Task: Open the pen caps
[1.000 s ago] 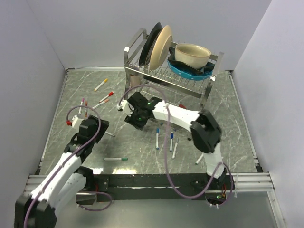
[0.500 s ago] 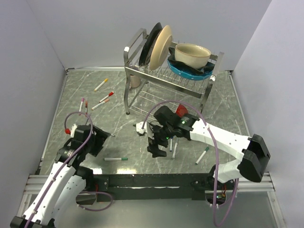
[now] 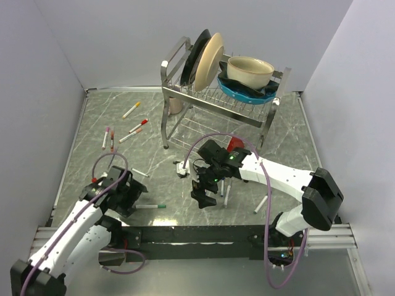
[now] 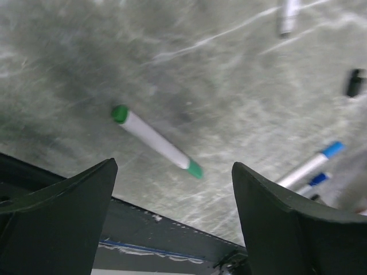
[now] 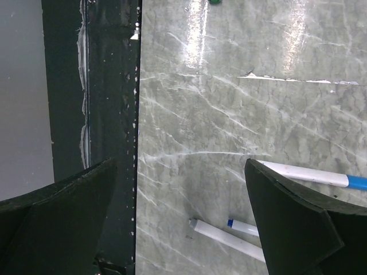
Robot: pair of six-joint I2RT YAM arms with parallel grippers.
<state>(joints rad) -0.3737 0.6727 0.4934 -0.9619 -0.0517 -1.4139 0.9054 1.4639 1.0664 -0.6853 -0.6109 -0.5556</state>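
At 7 o'clock on the marbled table point(image 3: 296, 154), the left gripper point(image 4: 173, 172) hangs with jaws spread wide and empty above the green-ended pen point(image 4: 153, 140), which runs from 10 to 4 o'clock. The right gripper point(image 5: 182, 166), equally spread and holding nothing, sits at 6 o'clock; a blue cap point(image 5: 356, 182) lies at its 3 o'clock. Descend squarely, clamp the smooth white barrel mid-length, and pull the cap axially. Round glossy plastic may roll. Which green end is the cap cannot be told.

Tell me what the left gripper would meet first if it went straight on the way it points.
The left gripper would probably meet the green-capped pen lying on the table between its open jaws; depth is unclear.
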